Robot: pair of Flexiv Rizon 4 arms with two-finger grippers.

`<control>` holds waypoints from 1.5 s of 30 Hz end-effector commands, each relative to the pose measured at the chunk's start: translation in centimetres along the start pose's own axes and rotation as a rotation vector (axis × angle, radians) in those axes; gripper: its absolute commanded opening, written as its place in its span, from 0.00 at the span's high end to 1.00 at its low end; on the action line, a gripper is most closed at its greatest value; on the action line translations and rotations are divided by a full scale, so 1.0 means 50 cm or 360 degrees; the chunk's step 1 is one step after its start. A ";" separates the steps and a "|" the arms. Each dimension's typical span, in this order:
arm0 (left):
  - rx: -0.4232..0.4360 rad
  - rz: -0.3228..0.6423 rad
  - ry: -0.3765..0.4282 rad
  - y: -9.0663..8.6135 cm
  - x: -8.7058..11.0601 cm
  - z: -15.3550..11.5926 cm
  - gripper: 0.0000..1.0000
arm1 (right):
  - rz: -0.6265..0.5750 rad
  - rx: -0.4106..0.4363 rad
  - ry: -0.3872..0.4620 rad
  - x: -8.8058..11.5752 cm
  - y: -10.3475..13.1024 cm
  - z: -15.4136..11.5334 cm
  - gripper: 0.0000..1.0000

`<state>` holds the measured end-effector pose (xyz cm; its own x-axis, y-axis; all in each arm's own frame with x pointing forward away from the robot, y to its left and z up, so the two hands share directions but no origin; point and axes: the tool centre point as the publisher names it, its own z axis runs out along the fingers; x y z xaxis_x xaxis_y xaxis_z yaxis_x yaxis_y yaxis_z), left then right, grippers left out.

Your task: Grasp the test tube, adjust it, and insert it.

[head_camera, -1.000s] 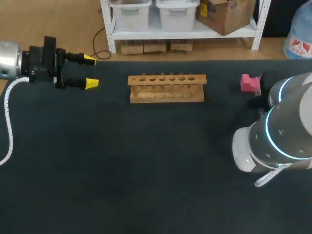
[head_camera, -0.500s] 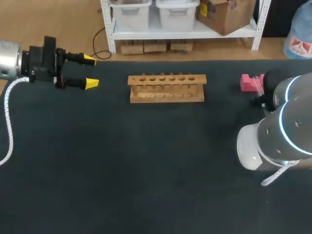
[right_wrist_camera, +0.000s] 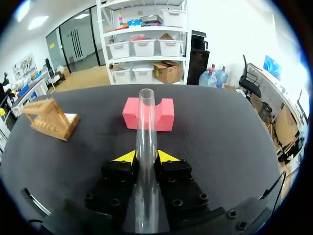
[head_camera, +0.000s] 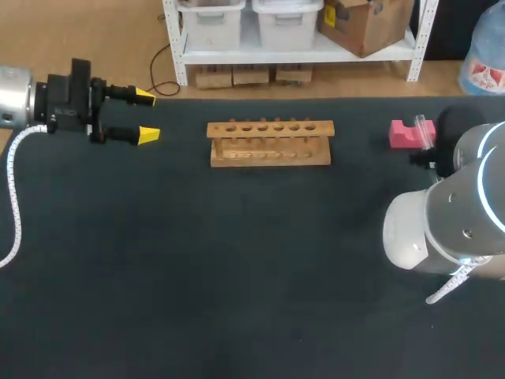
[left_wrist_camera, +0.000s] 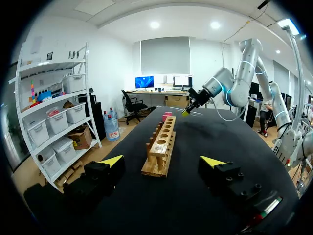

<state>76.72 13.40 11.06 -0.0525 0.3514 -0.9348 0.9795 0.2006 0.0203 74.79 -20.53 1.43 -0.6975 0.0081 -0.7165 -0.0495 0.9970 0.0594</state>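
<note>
A clear glass test tube [right_wrist_camera: 145, 142] lies lengthwise between the yellow-tipped fingers of my right gripper [right_wrist_camera: 146, 156], which is shut on it; its open end points out over the pink foam block [right_wrist_camera: 148, 113]. From the head view the tube's end [head_camera: 424, 130] shows beside that pink block [head_camera: 405, 134], above the bulk of my right arm [head_camera: 450, 221]. The wooden tube rack [head_camera: 270, 143] with a row of several empty holes stands at the table's far middle. My left gripper [head_camera: 145, 116] hangs open at the far left, pointing toward the rack [left_wrist_camera: 161, 149], nothing between its fingers.
The black table top [head_camera: 237, 268] is bare between the rack and both arms. A white cable [head_camera: 11, 197] trails from my left arm along the table's left edge.
My right gripper has closed on the test tube and lifted it off the pink block; the tube's end now shows above the arm. The left arm has not moved.
</note>
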 end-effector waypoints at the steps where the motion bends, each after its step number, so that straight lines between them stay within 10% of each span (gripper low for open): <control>1: 0.0001 0.0005 -0.0007 0.002 0.003 0.000 0.00 | 0.0020 -0.0006 -0.0006 -0.007 0.010 -0.049 1.00; 45: 0.0001 0.0005 -0.0007 0.002 0.003 0.000 0.00 | -0.0106 -0.0101 -0.0065 0.050 0.114 -0.226 1.00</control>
<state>76.72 13.40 11.06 -0.0526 0.3514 -0.9348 0.9795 0.2006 0.0203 64.26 -15.95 8.39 -0.6682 -0.0532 -0.7421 -0.1318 0.9901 0.0477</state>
